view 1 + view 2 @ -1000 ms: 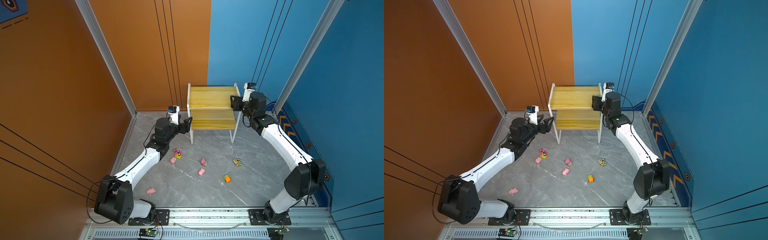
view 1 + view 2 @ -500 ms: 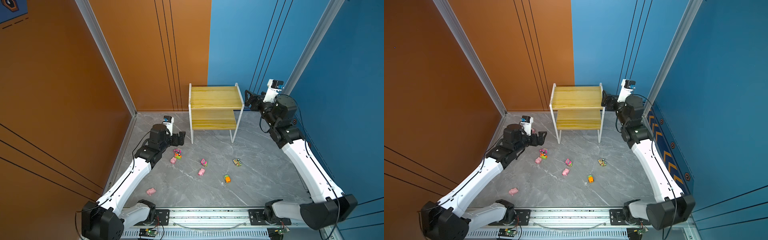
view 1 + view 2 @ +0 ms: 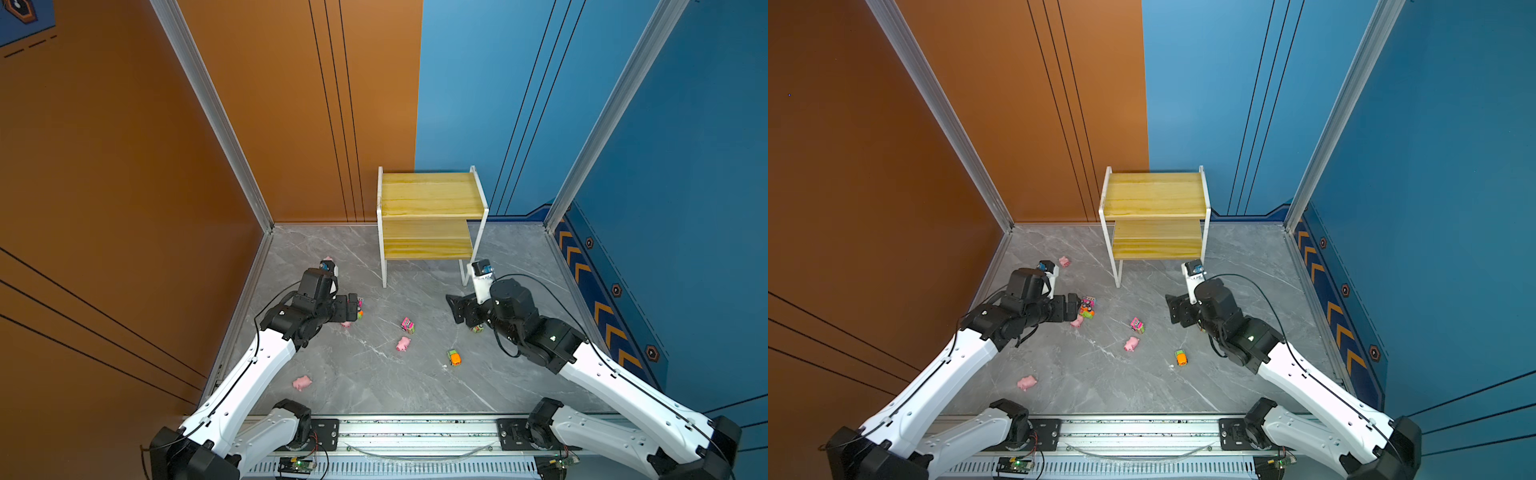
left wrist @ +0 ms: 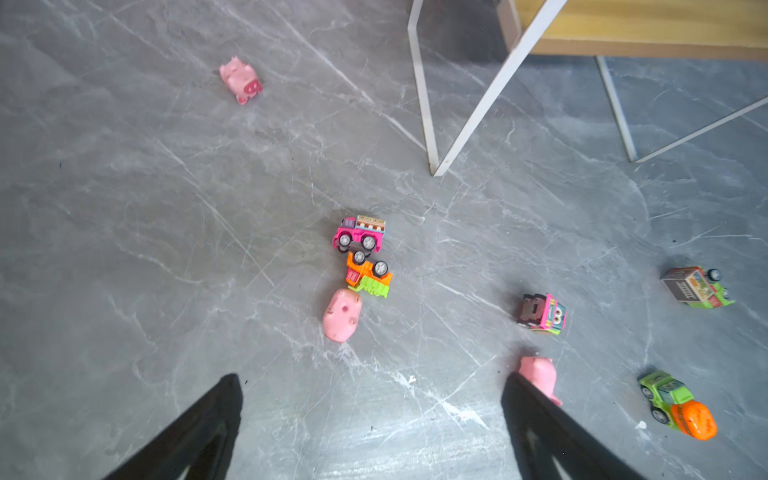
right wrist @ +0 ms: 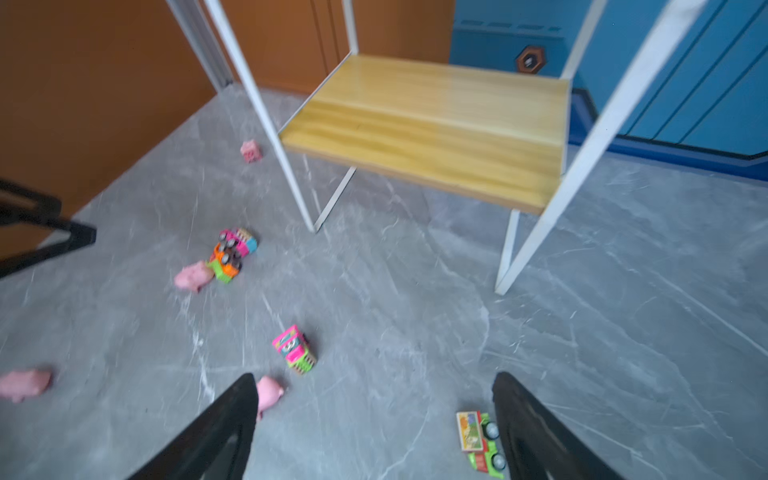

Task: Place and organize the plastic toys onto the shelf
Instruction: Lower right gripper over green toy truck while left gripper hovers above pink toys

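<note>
Grey marble floor (image 3: 365, 374) — orange wall (image 3: 124, 166), blue wall (image 3: 685, 166) — 2 colours.

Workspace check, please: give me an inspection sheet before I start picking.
Surface: grey marbled floor, toys scattered on it.
Shelf: both boards bare in both top views.
Toys: pink truck, orange truck and pig clustered; another pig apart near the front rail.
Clutter: nothing seen.
Left gripper: open, holding nothing.
Right gripper: open, holding nothing.
Cables: black cable looping over the right arm.
Surroundings: orange and blue walls.
</note>
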Robot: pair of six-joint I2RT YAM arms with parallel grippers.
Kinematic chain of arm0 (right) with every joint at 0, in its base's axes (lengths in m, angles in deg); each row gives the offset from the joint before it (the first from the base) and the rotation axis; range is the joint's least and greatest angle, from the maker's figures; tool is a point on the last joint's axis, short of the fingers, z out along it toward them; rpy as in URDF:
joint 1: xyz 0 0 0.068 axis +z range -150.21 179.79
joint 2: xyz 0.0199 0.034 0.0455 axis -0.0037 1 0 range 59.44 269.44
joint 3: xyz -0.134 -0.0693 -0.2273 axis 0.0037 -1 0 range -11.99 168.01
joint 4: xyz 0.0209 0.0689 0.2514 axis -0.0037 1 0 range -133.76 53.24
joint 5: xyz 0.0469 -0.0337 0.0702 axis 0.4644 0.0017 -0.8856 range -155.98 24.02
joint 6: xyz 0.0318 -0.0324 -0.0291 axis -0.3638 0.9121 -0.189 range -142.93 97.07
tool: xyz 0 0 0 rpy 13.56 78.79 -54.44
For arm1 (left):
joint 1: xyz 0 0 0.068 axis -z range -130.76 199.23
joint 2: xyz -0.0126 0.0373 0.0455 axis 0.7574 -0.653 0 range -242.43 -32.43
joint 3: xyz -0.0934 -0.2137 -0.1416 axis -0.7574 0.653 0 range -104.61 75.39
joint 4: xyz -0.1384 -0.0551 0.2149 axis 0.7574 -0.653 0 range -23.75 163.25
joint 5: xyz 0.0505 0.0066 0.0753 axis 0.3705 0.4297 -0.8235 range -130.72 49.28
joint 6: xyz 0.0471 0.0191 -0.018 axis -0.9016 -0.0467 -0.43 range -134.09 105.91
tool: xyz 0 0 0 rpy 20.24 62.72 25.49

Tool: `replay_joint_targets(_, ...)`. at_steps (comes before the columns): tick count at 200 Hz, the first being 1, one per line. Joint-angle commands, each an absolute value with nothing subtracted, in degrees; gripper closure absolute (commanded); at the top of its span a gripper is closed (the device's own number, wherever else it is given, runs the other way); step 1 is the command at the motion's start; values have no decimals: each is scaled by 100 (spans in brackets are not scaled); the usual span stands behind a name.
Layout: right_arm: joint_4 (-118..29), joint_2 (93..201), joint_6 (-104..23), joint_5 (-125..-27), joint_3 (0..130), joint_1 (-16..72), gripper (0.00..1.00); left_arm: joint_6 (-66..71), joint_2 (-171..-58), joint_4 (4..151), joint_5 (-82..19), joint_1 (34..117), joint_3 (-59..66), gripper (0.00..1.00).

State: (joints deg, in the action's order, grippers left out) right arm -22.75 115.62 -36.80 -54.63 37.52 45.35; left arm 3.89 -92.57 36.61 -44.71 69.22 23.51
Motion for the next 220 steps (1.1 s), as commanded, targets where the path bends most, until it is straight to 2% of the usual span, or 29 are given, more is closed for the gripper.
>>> replay_joint_targets(1, -2184, 11785, -3960, -4982, 3557, 4820, 12, 755, -9529, 3242, -4610, 6895, 2511, 2)
replay_joint_targets(39, -2015, 11948, -4520, -4958, 3057, 4584, 17, 871, -9877, 3256, -4697, 7276, 2484, 2)
replay_joint_targets(97, -1229, 12028, -4943, -4847, 2756, 3606, 24, 341, -10001, 3537, -4813, 8133, 2204, 0)
replay_joint_targets(197, -1984, 13738, -4684, -5531, 3037, 3037, 24, -114, -9940, 3788, -4160, 8161, 1906, 1)
replay_joint_targets(220, -2158, 14067, -4623, -5767, 3101, 2872, 28, -165, -9836, 3834, -4063, 8050, 1951, 1)
